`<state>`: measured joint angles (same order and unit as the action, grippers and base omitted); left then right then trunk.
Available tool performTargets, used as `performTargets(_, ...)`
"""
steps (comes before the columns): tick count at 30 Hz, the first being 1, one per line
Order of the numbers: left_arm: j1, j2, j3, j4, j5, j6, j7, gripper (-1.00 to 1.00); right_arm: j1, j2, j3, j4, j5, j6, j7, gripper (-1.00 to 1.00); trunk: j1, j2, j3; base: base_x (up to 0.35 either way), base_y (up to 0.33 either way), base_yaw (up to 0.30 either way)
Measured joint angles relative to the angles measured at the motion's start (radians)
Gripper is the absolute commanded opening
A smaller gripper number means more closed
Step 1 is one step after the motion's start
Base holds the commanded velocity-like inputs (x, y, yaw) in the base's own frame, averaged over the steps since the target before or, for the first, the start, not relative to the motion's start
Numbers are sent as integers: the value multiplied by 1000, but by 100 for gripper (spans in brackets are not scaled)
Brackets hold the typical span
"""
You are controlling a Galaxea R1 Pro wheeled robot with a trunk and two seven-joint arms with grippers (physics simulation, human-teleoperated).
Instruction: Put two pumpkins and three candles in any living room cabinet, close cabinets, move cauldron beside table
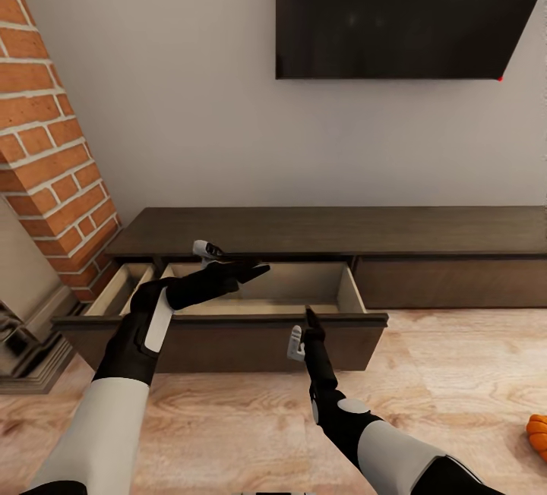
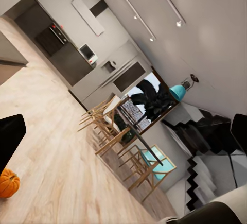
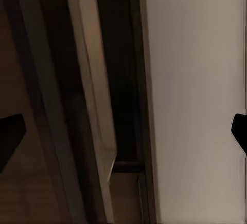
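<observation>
One pumpkin (image 1: pixel 539 437) is seen on floor right of cabinet (image 1: pixel 334 231) w/ one drawer (image 1: pixel 258 305) pulled out; both hands, left (image 1: pixel 254 270) and right (image 1: pixel 310 320), are released.

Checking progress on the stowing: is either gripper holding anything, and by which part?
Nothing is held: left gripper hovers over the open drawer, right gripper at its front edge.

A dark TV (image 1: pixel 410 13) hangs on the pale wall (image 1: pixel 190 100). A brick chimney (image 1: pixel 45 138) rises beside it over the wood floor (image 1: pixel 228 419). Across the room stand wooden chairs (image 2: pixel 110 126), a plant (image 2: pixel 152 98) and dark kitchen cupboards (image 2: pixel 62 49).
</observation>
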<state>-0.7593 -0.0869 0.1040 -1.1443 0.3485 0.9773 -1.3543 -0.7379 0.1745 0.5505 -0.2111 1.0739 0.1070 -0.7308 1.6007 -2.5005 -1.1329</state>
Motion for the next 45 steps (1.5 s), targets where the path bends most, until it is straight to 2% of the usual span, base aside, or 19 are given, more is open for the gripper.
performTargets(2,0,0,-1,0,0,0,1,100,0,0,0,0,0,-1,0,100,-2,2,8,0,0,0)
performTargets(18,0,-3,-7,-2,0,1,3,100,0,0,-1,0,0,-1,1,100,-63,114,58,0,0,0)
performTargets(25,0,-4,-9,-29,-1,4,4,100,0,0,-1,0,0,-1,1,100,-90,163,80,-2,0,0)
performTargets(30,0,-3,-9,-37,-2,4,5,100,0,0,-1,0,0,-1,1,100,-109,198,95,-216,0,0)
performTargets(40,0,0,-8,-35,-2,4,5,100,0,0,-7,-1,-4,-14,45,100,-147,268,127,-103,0,0)
performTargets(45,0,2,-7,-33,-2,3,6,100,0,0,-16,-1,-7,-51,52,100,-166,303,142,-2,0,0)
